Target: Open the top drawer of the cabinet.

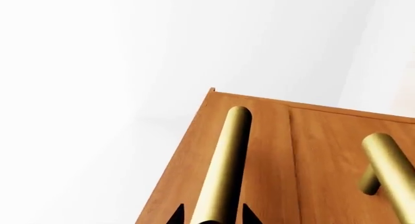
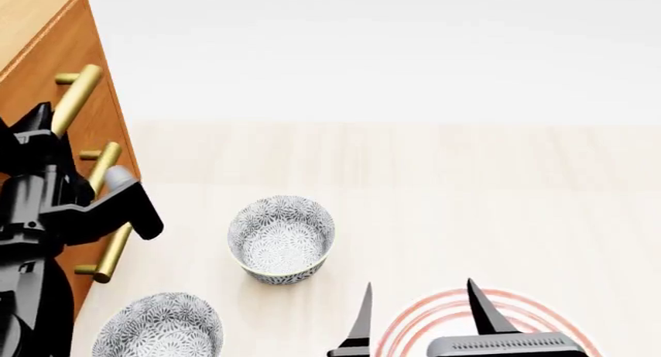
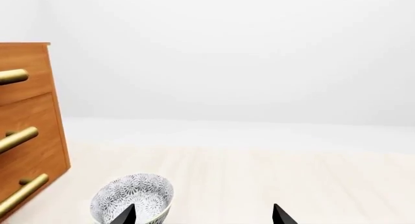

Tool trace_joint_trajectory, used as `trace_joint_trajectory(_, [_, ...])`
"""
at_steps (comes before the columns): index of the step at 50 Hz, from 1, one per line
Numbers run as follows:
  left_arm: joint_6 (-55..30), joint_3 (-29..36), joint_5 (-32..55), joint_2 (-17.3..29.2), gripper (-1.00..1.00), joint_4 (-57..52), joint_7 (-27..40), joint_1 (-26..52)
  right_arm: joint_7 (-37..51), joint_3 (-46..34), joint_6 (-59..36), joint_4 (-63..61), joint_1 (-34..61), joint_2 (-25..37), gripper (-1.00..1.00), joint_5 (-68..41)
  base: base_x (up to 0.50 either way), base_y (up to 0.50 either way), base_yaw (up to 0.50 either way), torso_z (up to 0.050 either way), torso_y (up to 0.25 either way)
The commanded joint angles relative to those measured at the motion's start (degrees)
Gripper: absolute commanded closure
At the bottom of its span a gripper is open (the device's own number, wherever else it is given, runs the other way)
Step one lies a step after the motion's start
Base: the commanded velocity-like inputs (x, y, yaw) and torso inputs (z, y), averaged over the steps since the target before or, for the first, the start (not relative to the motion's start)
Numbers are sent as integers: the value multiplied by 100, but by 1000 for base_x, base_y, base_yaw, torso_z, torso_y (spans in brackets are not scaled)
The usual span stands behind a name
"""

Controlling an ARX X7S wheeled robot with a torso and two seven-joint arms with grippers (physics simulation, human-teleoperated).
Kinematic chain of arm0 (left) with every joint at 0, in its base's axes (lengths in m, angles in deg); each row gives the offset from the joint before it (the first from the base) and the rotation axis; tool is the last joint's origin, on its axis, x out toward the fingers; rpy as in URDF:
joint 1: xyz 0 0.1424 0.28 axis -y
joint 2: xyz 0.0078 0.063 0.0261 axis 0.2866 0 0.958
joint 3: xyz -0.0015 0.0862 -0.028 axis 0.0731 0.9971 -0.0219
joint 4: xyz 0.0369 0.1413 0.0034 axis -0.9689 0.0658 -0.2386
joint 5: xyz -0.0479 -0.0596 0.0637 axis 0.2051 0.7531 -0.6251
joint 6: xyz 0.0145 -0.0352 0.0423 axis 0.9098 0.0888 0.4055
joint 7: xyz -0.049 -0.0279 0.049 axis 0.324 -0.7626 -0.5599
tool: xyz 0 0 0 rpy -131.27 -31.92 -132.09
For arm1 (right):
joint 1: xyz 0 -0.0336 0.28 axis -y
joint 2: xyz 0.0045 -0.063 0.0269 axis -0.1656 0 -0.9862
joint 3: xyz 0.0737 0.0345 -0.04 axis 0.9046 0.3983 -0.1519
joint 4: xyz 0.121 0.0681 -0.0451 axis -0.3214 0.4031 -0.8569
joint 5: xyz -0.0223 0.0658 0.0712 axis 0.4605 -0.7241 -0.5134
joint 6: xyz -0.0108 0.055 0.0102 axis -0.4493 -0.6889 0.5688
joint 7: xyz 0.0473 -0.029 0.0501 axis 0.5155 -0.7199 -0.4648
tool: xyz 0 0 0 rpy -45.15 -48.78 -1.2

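The orange-brown cabinet [image 2: 62, 55] stands at the far left; it also shows in the right wrist view [image 3: 32, 107]. The top drawer [image 1: 259, 151] carries a brass bar handle [image 1: 227, 161], also seen in the head view [image 2: 77, 97] and the right wrist view [image 3: 13, 77]. My left gripper [image 1: 213, 216] has one black fingertip close on each side of that handle and is shut on it. In the head view the left gripper [image 2: 42, 123] sits at the handle's near part. The drawer front looks flush with the cabinet. My right gripper [image 2: 419, 295] is open and empty over the table.
Two lower drawers with like brass handles [image 2: 104, 167] [image 2: 111, 256] sit below. Two patterned bowls [image 2: 281, 239] [image 2: 157, 326] lie near the cabinet; one shows by my right gripper's finger [image 3: 133, 197]. A red-ringed plate [image 2: 413, 326] lies under the right gripper.
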Motion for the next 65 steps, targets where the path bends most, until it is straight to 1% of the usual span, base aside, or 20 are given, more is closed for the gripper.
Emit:
trace_joint_trajectory(1, [-218,54,-97,-283,100,-1121,-715,-177,35,-49,-19,28,37,2,-100,8,0,0,0,0,0])
trace_joint_trajectory(2, [-238,76,-124,-301,100,-1221,-711,-177,41,-43,-31,24,47,2,-100,-2,0,0,0,0,0])
trace_joint_trajectory(3, [-283,148,-184,-355,100,-1483,-924,-241,49,-12,-35,21,60,0,-100,-26,0,0,0,0,0])
trace_joint_trajectory(4, [-261,207,-221,-364,100,-1583,-940,-283,60,-2,-56,7,71,5,-100,-37,0,0,0,0,0])
trace_joint_trajectory(5, [-275,284,-268,-398,100,-1811,-1104,-391,60,8,-46,17,69,5,-100,-45,0,0,0,0,0])
trace_joint_trajectory(8, [-317,342,-297,-462,100,-2067,-1176,-493,64,1,-21,18,47,10,-100,-42,0,0,0,0,0])
trace_joint_trajectory(18, [-331,533,-336,-550,100,-1923,-1117,-496,76,50,17,-26,-14,62,-100,-87,0,0,0,0,6])
trace_joint_trajectory(28, [-349,539,-283,-455,100,-1600,-915,-419,53,14,115,93,-10,55,-100,-71,0,0,0,0,6])
trace_joint_trajectory(40, [-383,559,-218,-415,100,-1563,-883,-425,94,-13,67,59,3,72,-100,-97,0,0,0,0,3])
trace_joint_trajectory(41, [-401,568,-269,-426,100,-1542,-683,-392,90,-22,84,60,-11,76,-100,-90,0,0,0,0,11])
trace_joint_trajectory(42, [-382,553,-170,-434,-100,-1546,-929,-399,92,-22,88,59,-16,79,-100,-91,0,0,0,0,0])
trace_joint_trajectory(52, [-407,656,-221,-406,-100,-1672,-904,-460,101,1,135,61,-48,103,-100,-120,0,0,0,0,0])
trace_joint_trajectory(65, [-431,801,-209,-496,-100,-1702,-906,-564,111,44,215,69,-110,133,-100,-163,0,0,0,0,0])
